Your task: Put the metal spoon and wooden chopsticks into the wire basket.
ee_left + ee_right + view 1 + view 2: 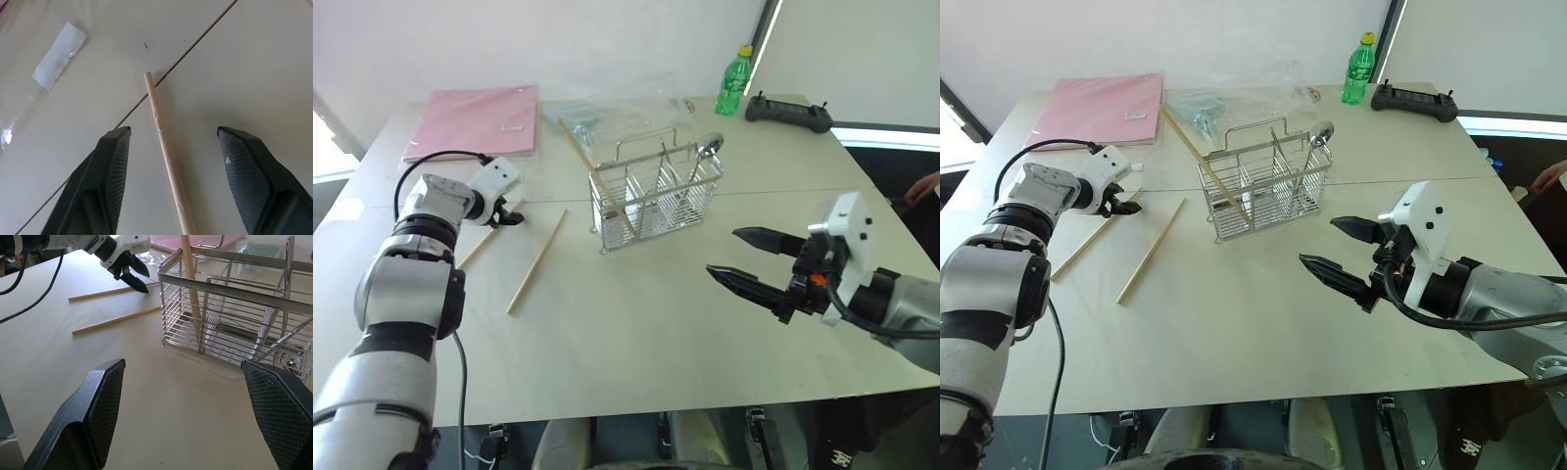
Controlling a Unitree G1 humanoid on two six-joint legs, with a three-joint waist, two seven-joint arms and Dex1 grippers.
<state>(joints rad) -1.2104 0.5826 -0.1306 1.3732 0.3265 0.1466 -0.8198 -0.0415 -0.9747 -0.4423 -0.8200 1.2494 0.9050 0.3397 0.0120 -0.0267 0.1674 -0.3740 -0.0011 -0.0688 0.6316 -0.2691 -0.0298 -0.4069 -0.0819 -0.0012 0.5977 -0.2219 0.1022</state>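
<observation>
Nearest to me, my right gripper point(754, 262) hangs above the bare table point(636, 343) with its two black fingers spread wide and nothing between them, aimed toward the wire basket point(653, 196). The basket stands upright mid-table; one wooden chopstick point(592, 162) leans in its left end compartment, sticking out well past the rim, and the metal spoon point(703, 157) stands in the right end with its bowl up. Left of the basket, two more chopsticks lie flat on the table: a near one point(536, 260) by itself and a farther one point(166, 152) under my left gripper point(512, 216). In the left wrist view, that gripper's fingers stand apart on either side of this stick without touching it. Beyond sit a pink folder point(478, 120), a clear plastic bag point(617, 113), a green bottle point(733, 80) and a black controller point(789, 113).
</observation>
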